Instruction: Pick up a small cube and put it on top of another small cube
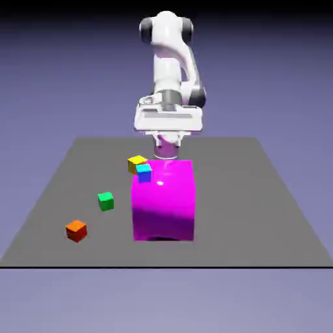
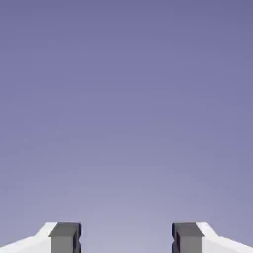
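Grey surface [image 1: 240, 195] beneath, with our green cube [image 1: 106, 201] standing clear of its neighbours, on the exterior view's left of the magenta block [image 1: 164, 208]. We judge the reach to be the step in hand: turn the pincer [image 2: 126, 238], whose tips are apart with nothing between them, down over the cube, square it to two opposite faces and only then lower. Beyond, the orange cube [image 1: 76, 231] lies nearer the camera, so we should mind it on the way in. The block is the main obstacle; we'd travel above it. By its top corner, the blue cube [image 1: 144, 173] overlaps the yellow cube [image 1: 137, 164]; whether they touch, we can't tell.
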You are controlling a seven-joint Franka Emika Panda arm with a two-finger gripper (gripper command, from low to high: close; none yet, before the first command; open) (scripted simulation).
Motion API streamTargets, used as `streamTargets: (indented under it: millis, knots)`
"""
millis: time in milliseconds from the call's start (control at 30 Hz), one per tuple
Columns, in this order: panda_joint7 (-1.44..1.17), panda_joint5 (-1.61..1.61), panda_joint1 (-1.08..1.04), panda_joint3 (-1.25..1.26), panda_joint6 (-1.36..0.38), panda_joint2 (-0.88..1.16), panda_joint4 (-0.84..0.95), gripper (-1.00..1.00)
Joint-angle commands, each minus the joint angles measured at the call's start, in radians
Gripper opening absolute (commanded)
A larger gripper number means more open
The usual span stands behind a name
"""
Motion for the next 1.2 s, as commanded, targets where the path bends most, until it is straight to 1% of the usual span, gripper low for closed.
streamTargets:
  millis: [0,467,667,700,1167]
  knots:
    - [-0.024,-0.019,-0.005,-0.007,-0.043,0.034,0.03,0.0]
    - [-0.341,-0.257,-0.083,-0.147,-0.651,0.525,0.442,0.0]
    - [-0.427,-0.292,-0.123,-0.26,-0.904,0.742,0.583,0.0]
    - [-0.42,-0.275,-0.129,-0.285,-0.923,0.762,0.584,0.0]
    - [0.042,0.333,-0.177,-0.734,-0.779,0.763,0.22,0.0]
